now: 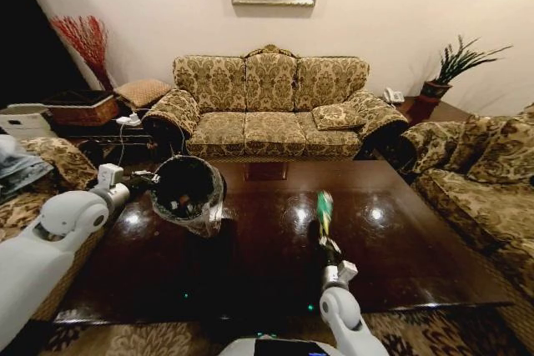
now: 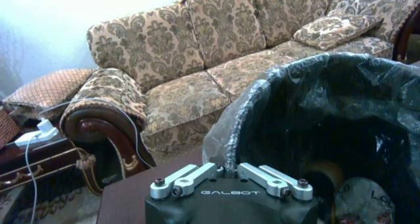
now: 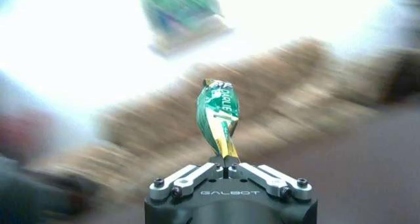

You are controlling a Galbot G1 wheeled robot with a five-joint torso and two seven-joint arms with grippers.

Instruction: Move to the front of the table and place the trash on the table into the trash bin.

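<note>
I see my right gripper (image 1: 326, 242) pinching the green crinkly packet (image 1: 324, 210) above the shiny dark brown wooden table (image 1: 417, 248), my left gripper (image 1: 155, 179) clamping the black lined trash bin's (image 1: 188, 189) rim before the flowery gold sofa (image 1: 271, 106).

Above the glossy dark brown desk (image 1: 400, 239), a twisted green packet (image 1: 324, 210) stands upright, pinched at its lower end, while the black lined trash bin (image 1: 188, 192) tilts mouth-forward, trash visible inside.
</note>
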